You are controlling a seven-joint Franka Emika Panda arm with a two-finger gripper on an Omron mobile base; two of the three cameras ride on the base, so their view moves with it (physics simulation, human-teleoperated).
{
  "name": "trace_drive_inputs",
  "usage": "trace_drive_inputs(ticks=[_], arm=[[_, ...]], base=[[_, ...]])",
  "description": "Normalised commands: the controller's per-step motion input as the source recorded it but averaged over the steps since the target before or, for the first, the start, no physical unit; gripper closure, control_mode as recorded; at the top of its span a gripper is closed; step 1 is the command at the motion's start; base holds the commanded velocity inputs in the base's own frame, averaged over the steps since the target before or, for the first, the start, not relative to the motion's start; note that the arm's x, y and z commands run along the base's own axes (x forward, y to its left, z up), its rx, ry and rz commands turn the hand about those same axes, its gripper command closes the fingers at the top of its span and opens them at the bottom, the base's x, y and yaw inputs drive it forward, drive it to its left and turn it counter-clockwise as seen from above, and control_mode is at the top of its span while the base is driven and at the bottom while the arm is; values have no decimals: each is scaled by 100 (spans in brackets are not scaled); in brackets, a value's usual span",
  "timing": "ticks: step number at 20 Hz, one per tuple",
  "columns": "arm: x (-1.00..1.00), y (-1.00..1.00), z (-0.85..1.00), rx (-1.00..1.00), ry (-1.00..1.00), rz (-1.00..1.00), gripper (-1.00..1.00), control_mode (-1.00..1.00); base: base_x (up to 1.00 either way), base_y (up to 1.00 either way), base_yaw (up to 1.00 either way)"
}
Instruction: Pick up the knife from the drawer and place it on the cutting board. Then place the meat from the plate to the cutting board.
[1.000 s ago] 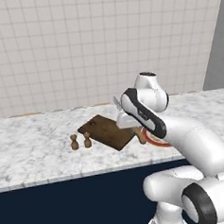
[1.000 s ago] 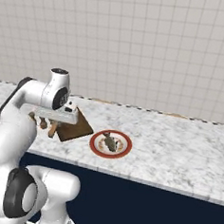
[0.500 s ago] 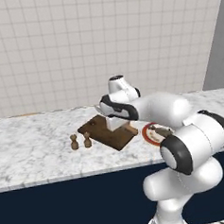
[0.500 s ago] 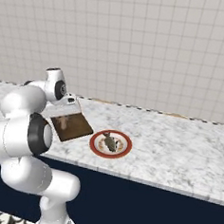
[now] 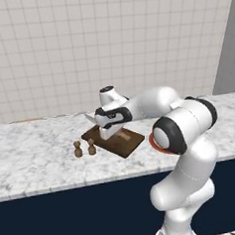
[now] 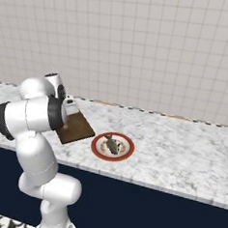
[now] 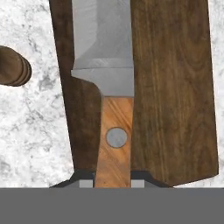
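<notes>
My gripper (image 7: pixel 113 183) is shut on the tan wooden handle of the knife (image 7: pixel 114 135), whose silver blade runs away from the hand above the dark brown cutting board (image 7: pixel 175 87). From the left base view, the gripper (image 5: pixel 108 132) hangs just over the board (image 5: pixel 126 144), with the knife (image 5: pixel 90 118) poking out to the left. The plate (image 6: pixel 99 152), red-rimmed, sits right of the cutting board (image 6: pixel 78 128) with the brownish-grey meat (image 6: pixel 112 145) on it. The drawer is out of view.
Two small brown wooden shakers (image 5: pixel 78 150) (image 5: pixel 92 147) stand on the marble counter (image 5: pixel 33 160) just left of the board; one shaker (image 7: pixel 13 66) lies close to the blade. A tiled wall backs the counter. A navy cabinet front (image 5: pixel 72 217) runs below.
The arm has unfolded and stretched left, carrying the knife from above the plate's side to low over the cutting board. Board, plate and shakers have stayed put.
</notes>
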Motion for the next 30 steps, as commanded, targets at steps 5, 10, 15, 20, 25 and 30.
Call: trace_drive_inputs(ticks=[5,10,15,20,25,30], arm=[[3,12,-39,6,0,0,100,-100],[29,-5,-46,12,2,0,100,-100],[23,-1,-32,2,1,2,100,-100],[37,0,-15,0,2,2,-100,-100],[1,-1,14,4,0,0,-100,-100],[-25,-17,80,9,3,-1,-100,-100]], base=[[0,0,0],[0,0,0],[0,0,0],[0,0,0],[0,0,0],[0,0,0]])
